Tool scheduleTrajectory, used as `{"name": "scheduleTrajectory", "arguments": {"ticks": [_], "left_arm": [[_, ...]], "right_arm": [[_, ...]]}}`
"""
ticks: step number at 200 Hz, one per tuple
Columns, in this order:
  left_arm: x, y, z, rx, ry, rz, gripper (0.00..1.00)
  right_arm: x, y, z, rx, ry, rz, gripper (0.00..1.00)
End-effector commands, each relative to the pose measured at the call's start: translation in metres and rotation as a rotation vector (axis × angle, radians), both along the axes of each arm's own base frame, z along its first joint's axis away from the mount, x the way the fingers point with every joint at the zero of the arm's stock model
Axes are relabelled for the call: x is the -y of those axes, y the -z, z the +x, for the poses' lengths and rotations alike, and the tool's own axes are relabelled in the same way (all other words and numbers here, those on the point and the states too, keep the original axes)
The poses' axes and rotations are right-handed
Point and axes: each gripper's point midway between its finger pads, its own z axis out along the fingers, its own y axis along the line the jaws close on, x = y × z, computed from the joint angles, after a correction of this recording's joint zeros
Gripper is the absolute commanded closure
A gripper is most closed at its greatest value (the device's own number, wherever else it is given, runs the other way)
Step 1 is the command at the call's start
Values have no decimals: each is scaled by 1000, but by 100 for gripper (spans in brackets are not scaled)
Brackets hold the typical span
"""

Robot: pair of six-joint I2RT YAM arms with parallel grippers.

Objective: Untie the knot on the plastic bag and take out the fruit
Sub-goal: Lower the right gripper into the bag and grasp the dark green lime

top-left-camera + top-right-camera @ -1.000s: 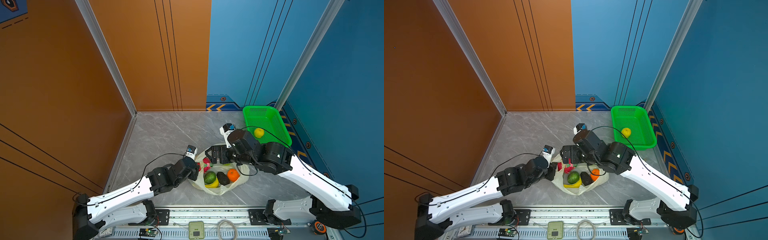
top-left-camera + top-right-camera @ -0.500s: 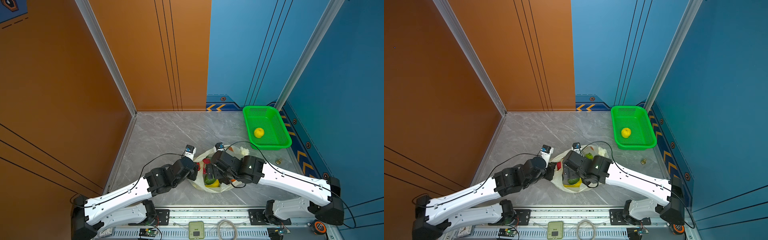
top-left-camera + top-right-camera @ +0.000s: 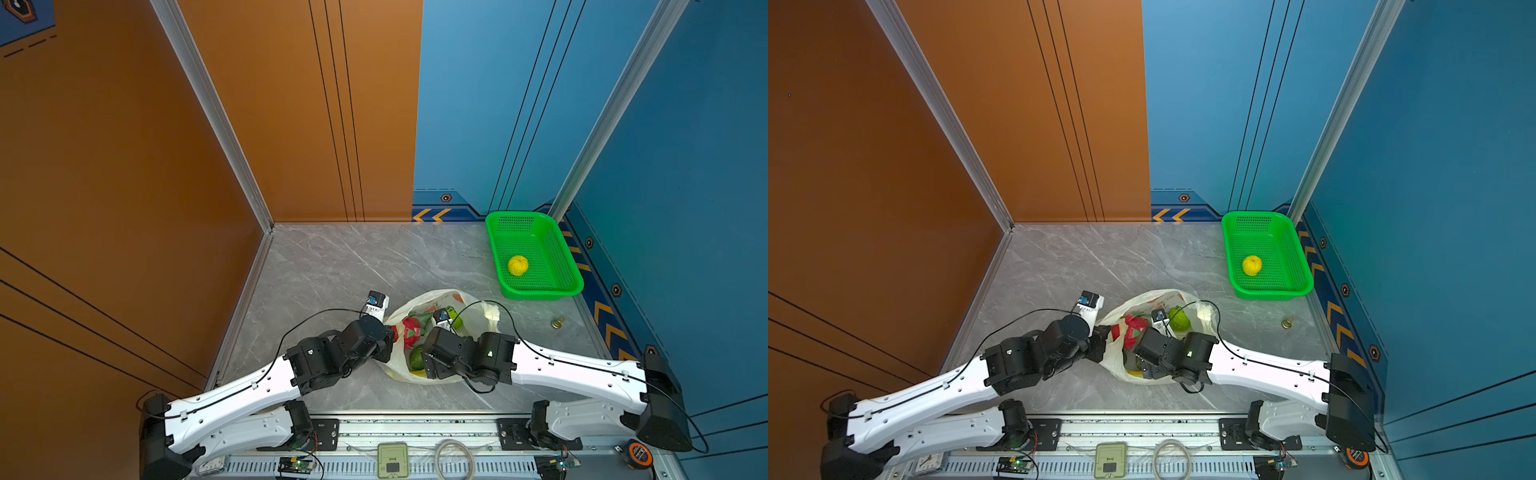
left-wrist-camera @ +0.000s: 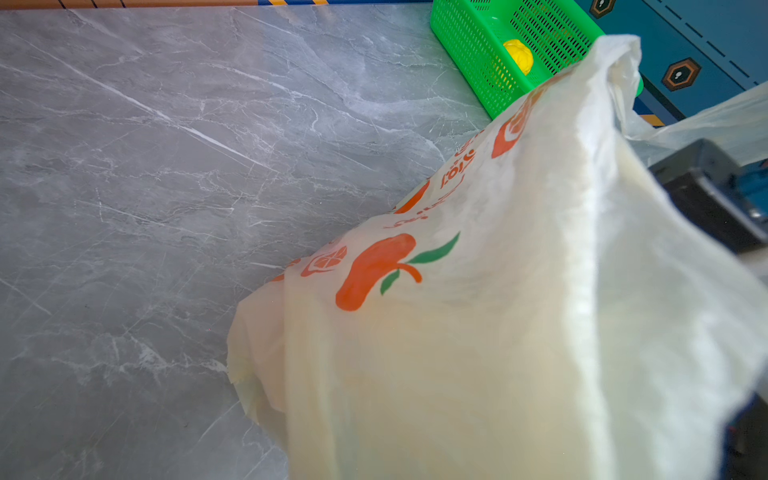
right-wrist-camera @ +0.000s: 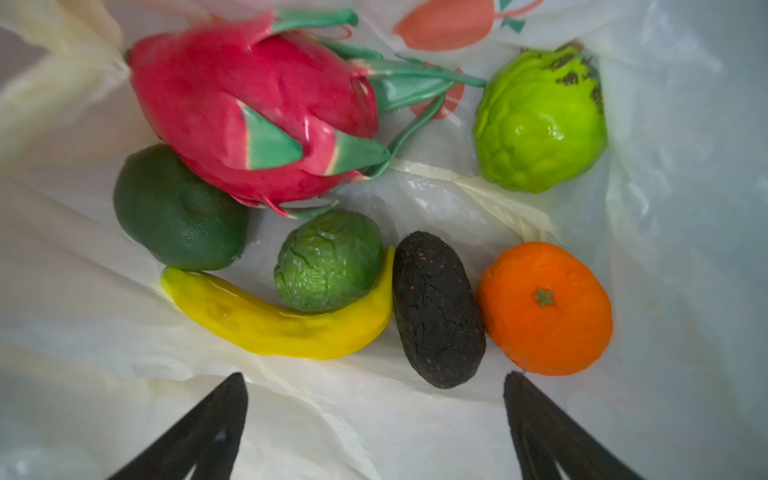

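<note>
— What's new with the right gripper (image 5: pixel 374 376)?
— It comes back from the green basket (image 3: pixel 540 249), at 2 o'clock from the plastic bag (image 3: pixel 478 309). Now it hangs inside the bag, fingers spread wide and empty, so it can pick again.
— And the left gripper (image 3: pixel 386 347)?
— Its fingers are pressed together at the bag's 9 o'clock edge. I think it pinches the bag open.
— Where's the fruit?
— The yellow citrus (image 3: pixel 518 265) sits in the basket. The dragon fruit (image 5: pixel 249 108), banana (image 5: pixel 282 324) and orange (image 5: pixel 544 307) lie in the thin, milky white bag, at the table's 6 o'clock.

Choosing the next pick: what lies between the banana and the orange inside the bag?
The dark avocado, close beside both the banana and the orange; the right wrist view shows it.
</note>
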Motion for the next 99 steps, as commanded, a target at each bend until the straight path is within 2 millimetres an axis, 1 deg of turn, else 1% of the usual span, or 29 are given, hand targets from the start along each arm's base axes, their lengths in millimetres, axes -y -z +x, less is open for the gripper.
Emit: {"name": "scheduleTrajectory", "arguments": {"ticks": [1,19,42,69,83,99], "left_arm": [[2,12,-12,-37,19,-24,100],[5,24,-22,-56,38,-11,100],[9,37,-35,-69,72,14,100],[9,49,-44,-80,82,33,100],[8,48,-45,-73,81,31,100],[8,44,-44,-61,76,25,100]], "right_arm": [[0,19,-11,-52,-2,5,4],[0,34,-18,-93,7,-6,4],[1,45,-21,-125,44,-5,2],[-13,37,-15,-124,90,83,0],[-24,30,-10,-126,109,133,0],[-29,28,-4,-134,156,155,0]]}}
